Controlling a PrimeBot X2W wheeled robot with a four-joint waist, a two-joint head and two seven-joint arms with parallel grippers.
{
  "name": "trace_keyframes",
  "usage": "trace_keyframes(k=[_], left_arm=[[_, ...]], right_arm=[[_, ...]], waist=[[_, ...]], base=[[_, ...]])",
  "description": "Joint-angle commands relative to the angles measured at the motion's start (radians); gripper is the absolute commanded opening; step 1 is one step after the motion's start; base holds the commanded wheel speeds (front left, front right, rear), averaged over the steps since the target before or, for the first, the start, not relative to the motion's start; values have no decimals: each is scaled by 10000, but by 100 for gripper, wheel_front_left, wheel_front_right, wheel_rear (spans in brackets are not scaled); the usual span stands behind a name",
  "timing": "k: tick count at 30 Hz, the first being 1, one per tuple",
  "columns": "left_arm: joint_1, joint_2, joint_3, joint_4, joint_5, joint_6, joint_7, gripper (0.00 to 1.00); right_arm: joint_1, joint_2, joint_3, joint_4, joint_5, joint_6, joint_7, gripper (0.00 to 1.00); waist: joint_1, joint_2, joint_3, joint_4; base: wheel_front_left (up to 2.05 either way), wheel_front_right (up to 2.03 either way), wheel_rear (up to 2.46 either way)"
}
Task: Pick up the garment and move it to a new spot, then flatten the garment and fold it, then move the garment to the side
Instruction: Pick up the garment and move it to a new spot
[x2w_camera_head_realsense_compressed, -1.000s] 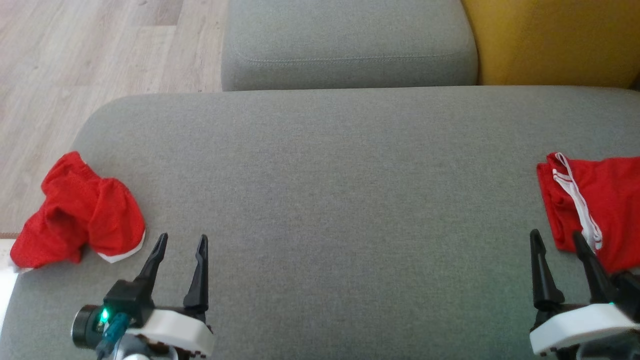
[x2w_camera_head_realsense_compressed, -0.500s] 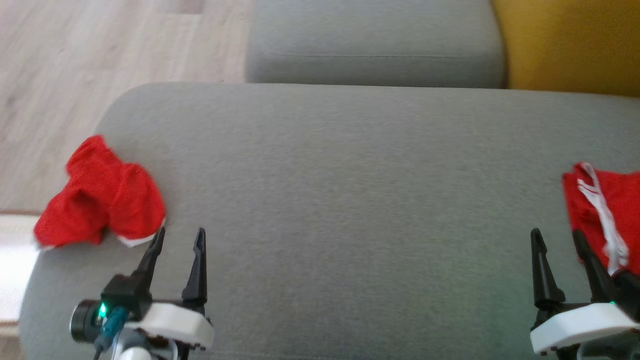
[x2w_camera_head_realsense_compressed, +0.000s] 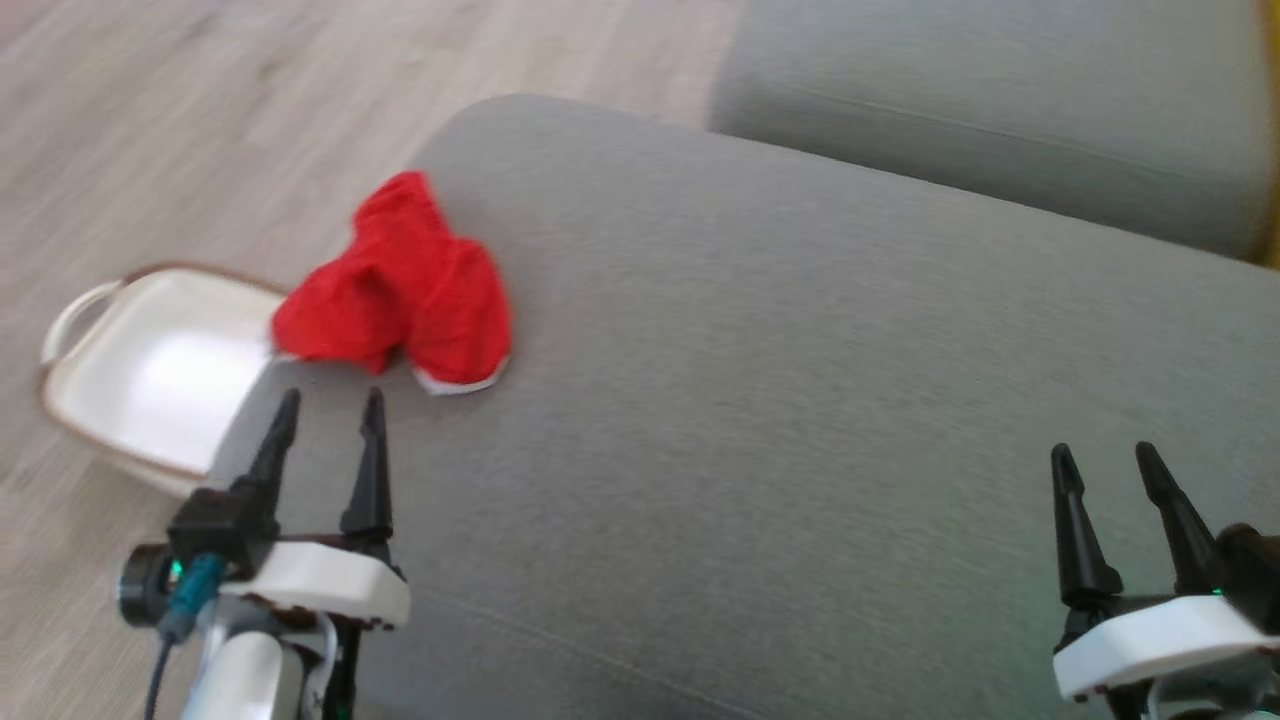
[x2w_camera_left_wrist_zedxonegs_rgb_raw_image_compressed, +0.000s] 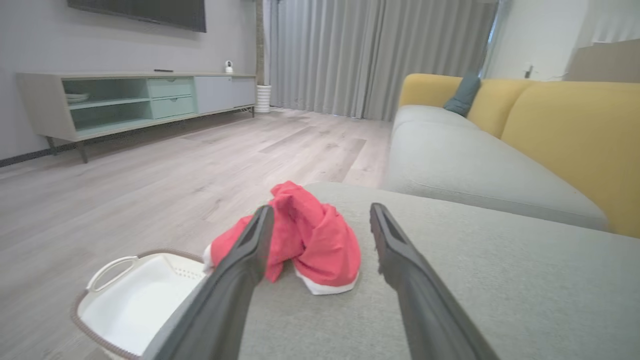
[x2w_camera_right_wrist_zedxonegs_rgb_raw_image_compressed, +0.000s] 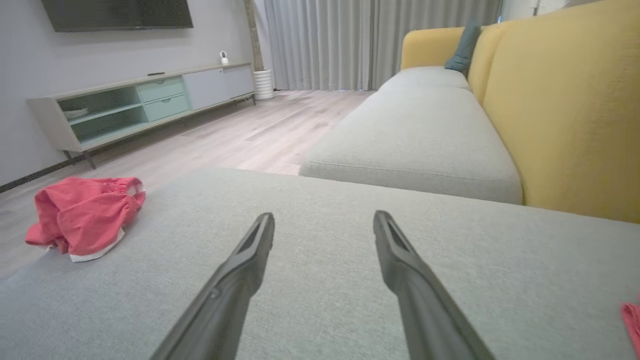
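Red, crumpled and white-edged at one hem, the garment (x2w_camera_head_realsense_compressed: 400, 290) lies bunched on the grey seat cushion (x2w_camera_head_realsense_compressed: 800, 400), at that cushion's left end, close to its rounded far corner. A gathered elastic band in the right wrist view suggests sports shorts (x2w_camera_right_wrist_zedxonegs_rgb_raw_image_compressed: 82, 215). Over the last second the whole head view has swung towards that end. The camera has turned, not the cloth, which keeps its heap and its place on the cushion. The turn brings into sight a white laundry basket (x2w_camera_head_realsense_compressed: 150, 370), standing on the wooden floor (x2w_camera_head_realsense_compressed: 200, 120) just off the cushion's left end. It also carries a second red piece, at the cushion's right end, out of the head view. A sliver of red cloth (x2w_camera_right_wrist_zedxonegs_rgb_raw_image_compressed: 631, 320) shows at the lower right edge of the right wrist view. The left gripper (x2w_camera_head_realsense_compressed: 331, 395) hangs over the cushion's near left part, fingers spread wide with nothing between them, near the garment but apart from it. Its wrist view frames the heap between the fingers (x2w_camera_left_wrist_zedxonegs_rgb_raw_image_compressed: 300, 240). The right gripper (x2w_camera_head_realsense_compressed: 1103, 452), likewise spread and empty, hovers over the cushion's near right part, well apart from the garment. The robot seems now squared up to the heap and the pickup is not yet begun. A forward, downward reach onto a raised fold looks due.
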Motion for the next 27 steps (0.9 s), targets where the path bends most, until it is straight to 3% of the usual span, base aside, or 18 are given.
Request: trace_keyframes(k=[1,14,27], left_arm=[[-669,53,510,-285,-3,-49,-51,100],[-731,-95,980,-237,201,-256,-51,100],[-1601,-368,1292,132,320,-613,-51,100]], right_arm=[[-556,-89,259,-416,-81,-9,59,100],[-748,-89,379,-447,-155,-9,193,100],[-1220,-255,513,-888,-293,-9,571,100]], waist=[[0,0,127,769],[0,0,377,1218],[0,0,1474,687]], base=[[0,0,0],[0,0,0],[0,0,0]])
